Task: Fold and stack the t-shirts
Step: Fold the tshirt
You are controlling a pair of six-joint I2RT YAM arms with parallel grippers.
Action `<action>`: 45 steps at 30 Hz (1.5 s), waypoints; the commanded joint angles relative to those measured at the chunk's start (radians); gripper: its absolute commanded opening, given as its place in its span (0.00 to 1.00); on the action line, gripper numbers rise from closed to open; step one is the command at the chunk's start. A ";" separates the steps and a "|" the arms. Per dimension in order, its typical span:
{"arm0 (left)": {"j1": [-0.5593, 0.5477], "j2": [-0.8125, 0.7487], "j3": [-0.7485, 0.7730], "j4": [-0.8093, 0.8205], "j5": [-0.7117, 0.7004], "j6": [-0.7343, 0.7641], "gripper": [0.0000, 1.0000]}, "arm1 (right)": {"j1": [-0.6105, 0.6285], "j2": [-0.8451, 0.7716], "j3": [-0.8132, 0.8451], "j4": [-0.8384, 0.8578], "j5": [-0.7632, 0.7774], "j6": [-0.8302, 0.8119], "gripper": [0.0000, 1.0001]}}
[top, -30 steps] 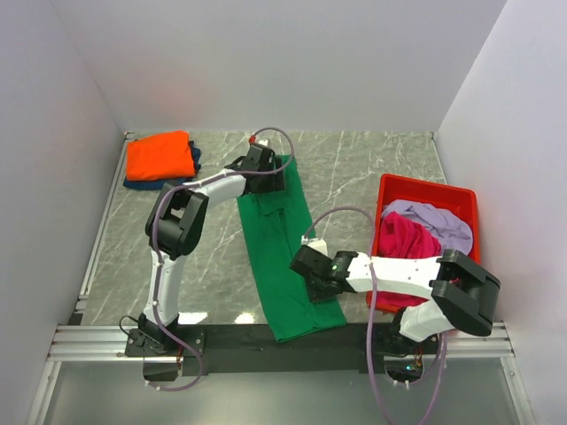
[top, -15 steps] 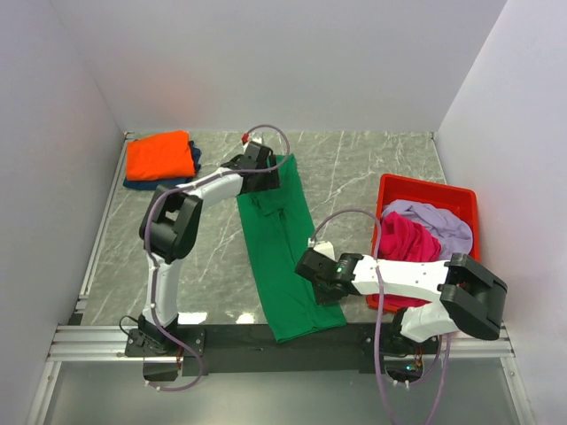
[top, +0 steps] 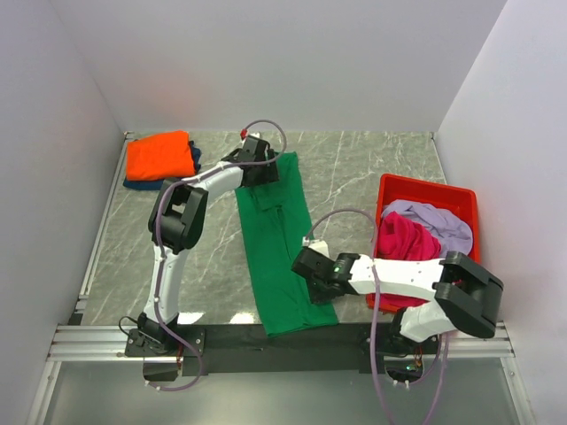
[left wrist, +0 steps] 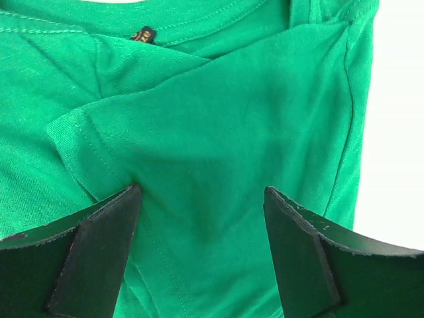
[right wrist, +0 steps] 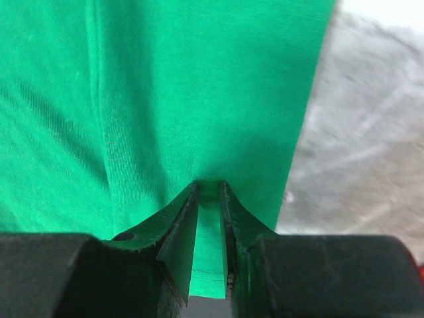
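Two shirts are already finished: the orange shirt is folded and laid on the navy shirt at the far left corner of the table. Only the edges of the navy one can be seen, so its fold cannot be judged fully. The green shirt is in work. It is spread on the middle of the table as a long narrow strip, its sides already turned in, but the fold along its length is not yet made. The magenta shirt and the lilac shirt are crumpled in the red bin and appear untouched, so more than half of the task is judged to be left.

The left gripper is held over the collar end of the green shirt with its jaws wide apart, and nothing is gripped. The jaws of the right gripper are narrow and are slightly apart on the green cloth near the right edge of the strip.

Compared with one second ago, the left gripper has been moved a little farther and to the left, but the far edge of the green shirt is still partly covered. The near end of the strip has been shifted slightly to the left. The stack and the bin are unchanged.
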 commanded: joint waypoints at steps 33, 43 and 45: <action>0.091 0.224 0.475 0.122 0.237 0.110 0.84 | -0.222 0.219 0.191 0.117 0.007 -0.194 0.29; 0.003 -0.527 -0.195 0.248 -0.041 0.084 0.88 | -0.162 -0.106 0.085 0.028 0.081 -0.127 0.34; -0.014 -0.611 -0.375 0.199 -0.097 0.026 0.87 | -0.153 -0.153 0.056 0.024 0.072 -0.110 0.36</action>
